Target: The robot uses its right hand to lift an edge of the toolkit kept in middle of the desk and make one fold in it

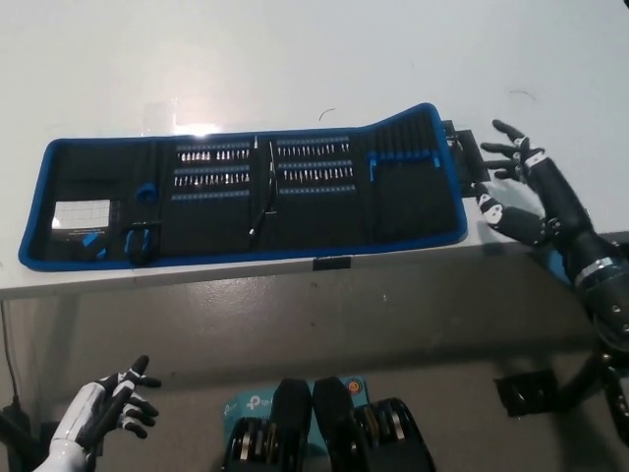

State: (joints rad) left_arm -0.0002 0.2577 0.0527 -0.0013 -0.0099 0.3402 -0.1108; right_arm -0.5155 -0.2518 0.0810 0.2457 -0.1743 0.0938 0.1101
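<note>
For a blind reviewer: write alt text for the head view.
An unfolded black toolkit with blue edging lies flat across a white desk, its right end slightly raised. The black right hand hovers open beside that right end, not touching it. The white left hand rests open below the desk's near edge, lower left.

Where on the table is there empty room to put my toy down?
The white desk is bare all along behind the toolkit. The front strip is thin. It's crowded at the toolkit's right end, where the black right hand reaches.
</note>
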